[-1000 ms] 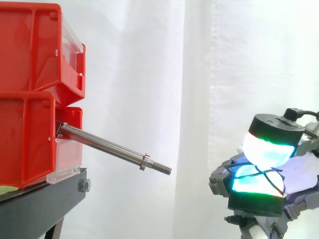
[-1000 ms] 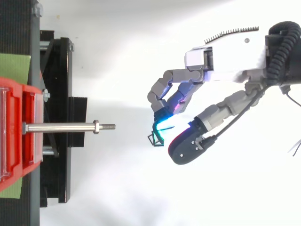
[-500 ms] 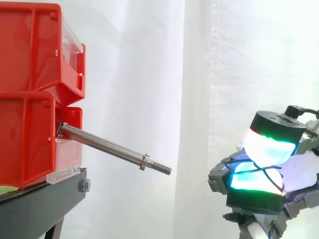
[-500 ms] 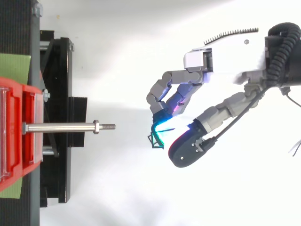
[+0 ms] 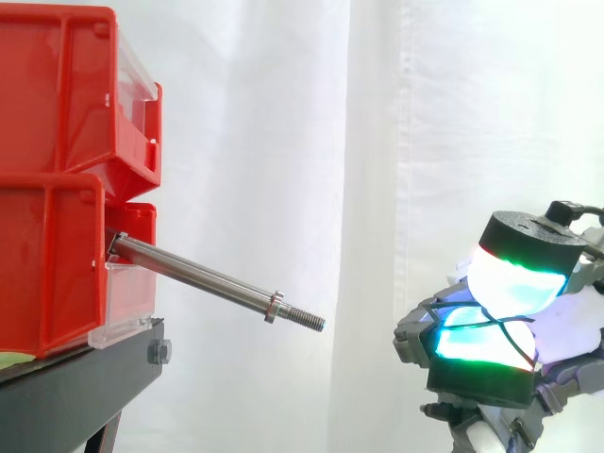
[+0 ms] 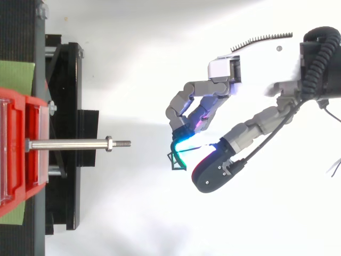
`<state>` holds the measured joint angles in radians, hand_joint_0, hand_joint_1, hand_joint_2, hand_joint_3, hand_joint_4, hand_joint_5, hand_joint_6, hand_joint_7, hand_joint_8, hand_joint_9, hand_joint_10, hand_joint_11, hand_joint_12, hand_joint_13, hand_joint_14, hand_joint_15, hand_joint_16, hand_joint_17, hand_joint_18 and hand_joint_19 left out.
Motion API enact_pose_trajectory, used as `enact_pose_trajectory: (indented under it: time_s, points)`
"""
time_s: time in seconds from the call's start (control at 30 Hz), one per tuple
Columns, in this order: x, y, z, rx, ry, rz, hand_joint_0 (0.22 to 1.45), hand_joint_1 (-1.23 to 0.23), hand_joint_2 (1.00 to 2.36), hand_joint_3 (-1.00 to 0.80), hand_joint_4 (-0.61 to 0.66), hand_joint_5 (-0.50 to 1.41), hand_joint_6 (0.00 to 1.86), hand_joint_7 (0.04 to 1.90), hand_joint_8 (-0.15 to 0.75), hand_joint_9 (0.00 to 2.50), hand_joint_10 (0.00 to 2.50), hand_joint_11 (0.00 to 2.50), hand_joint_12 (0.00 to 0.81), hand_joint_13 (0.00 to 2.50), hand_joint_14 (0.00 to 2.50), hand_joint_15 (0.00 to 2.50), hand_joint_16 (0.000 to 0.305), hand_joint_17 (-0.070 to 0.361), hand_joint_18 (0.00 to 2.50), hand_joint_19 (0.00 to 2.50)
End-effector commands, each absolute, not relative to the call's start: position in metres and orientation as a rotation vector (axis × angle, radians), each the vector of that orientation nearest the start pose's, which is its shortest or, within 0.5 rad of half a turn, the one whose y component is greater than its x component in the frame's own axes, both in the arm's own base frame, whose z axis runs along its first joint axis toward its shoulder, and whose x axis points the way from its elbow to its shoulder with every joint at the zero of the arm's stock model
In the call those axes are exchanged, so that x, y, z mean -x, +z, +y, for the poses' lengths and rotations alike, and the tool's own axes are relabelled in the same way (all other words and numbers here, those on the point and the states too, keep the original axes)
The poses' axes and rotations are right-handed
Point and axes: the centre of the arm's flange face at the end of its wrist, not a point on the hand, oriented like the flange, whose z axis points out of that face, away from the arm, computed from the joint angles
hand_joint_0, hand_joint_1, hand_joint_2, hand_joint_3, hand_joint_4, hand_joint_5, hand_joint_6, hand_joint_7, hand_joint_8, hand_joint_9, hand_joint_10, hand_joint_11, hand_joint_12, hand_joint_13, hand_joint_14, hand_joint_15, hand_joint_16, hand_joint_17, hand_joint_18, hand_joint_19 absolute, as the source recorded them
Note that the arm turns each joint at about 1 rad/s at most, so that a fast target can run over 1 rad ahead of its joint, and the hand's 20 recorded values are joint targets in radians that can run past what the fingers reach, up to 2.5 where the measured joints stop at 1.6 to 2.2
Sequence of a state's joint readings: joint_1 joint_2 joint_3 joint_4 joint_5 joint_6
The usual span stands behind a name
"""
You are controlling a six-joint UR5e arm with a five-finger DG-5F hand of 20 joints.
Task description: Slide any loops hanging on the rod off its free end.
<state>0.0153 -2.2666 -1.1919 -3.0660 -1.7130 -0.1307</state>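
A thin dark loop (image 6: 177,160) is pinched between the curled fingers (image 6: 179,103) of the hand (image 6: 250,66), well clear of the bare rod (image 5: 203,278) projecting past the edge of the stand (image 5: 85,387). The loop may be dropped if the pinch is loosened early.

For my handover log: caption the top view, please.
Robot hand pinches a thin loop, apart from the bare rod.
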Motion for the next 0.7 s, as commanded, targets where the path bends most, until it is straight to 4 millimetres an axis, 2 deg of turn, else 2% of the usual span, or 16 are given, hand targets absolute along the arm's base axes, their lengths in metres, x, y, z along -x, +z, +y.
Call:
enact_pose_trajectory:
  time_s: [0.0, 0.3, 0.67]
  points:
    - [-0.7203, 0.2465, -0.1084, -1.197, 1.133, 1.548, 0.65, -0.92, 1.01, -0.42, 0.24, -0.24, 0.86, 1.14, 0.32, 0.75, 0.02, 0.59, 0.389, 0.64, 0.01, 0.19, 0.063, 0.142, 0.71, 0.33]
    - [-0.7213, 0.2472, -0.1079, -1.188, 1.141, 1.544, 0.57, -0.76, 1.0, -0.47, 0.24, -0.22, 0.84, 1.12, 0.34, 0.8, 0.01, 0.59, 0.398, 0.66, 0.01, 0.2, 0.064, 0.144, 0.72, 0.34]
    - [-0.722, 0.2473, -0.1048, -1.188, 1.147, 1.544, 0.55, -0.64, 1.0, -0.45, 0.25, -0.21, 0.83, 1.11, 0.352, 0.83, 0.01, 0.59, 0.405, 0.67, 0.01, 0.2, 0.065, 0.146, 0.73, 0.35]
